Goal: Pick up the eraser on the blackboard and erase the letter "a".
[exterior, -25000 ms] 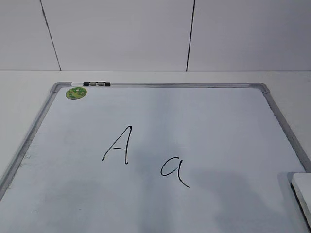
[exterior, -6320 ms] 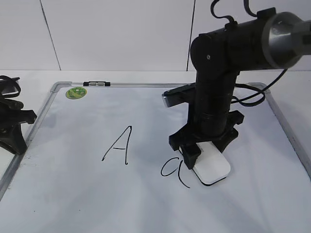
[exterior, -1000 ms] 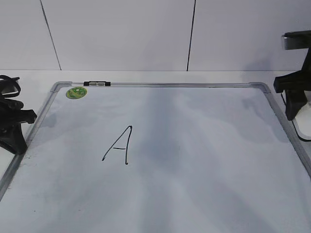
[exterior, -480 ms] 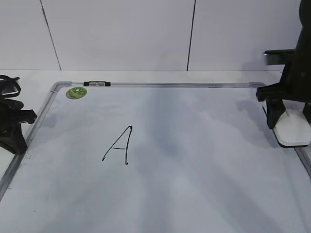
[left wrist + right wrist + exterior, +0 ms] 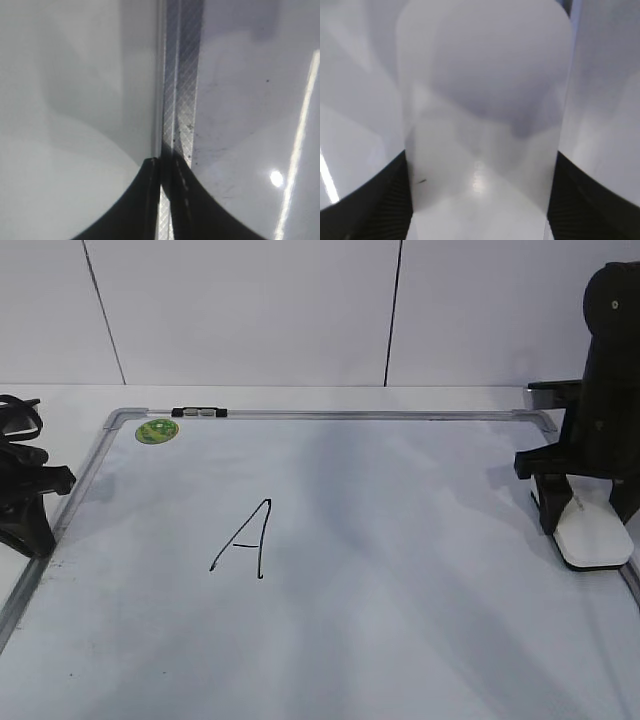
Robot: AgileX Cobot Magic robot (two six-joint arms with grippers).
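My right gripper [image 5: 588,515] is shut on the white eraser [image 5: 590,542] and holds it low over the right edge of the whiteboard [image 5: 400,570]. In the right wrist view the eraser [image 5: 482,125] fills the gap between the two black fingers [image 5: 370,205] of the gripper [image 5: 480,200]. No lowercase "a" shows on the board; only the capital "A" [image 5: 245,540] is there. My left gripper [image 5: 25,505] rests at the board's left edge, shut and empty [image 5: 165,172], over the silver frame [image 5: 182,75].
A round green sticker [image 5: 157,430] and a small black-and-grey clip [image 5: 199,413] sit at the board's far left corner. A white tiled wall stands behind the table. The right frame rail [image 5: 632,580] runs just beside the eraser.
The lowercase "a" seen earlier is gone. In the last second my right gripper has moved left and down with the eraser, from beyond the right frame onto the board's edge. The left arm has not moved.
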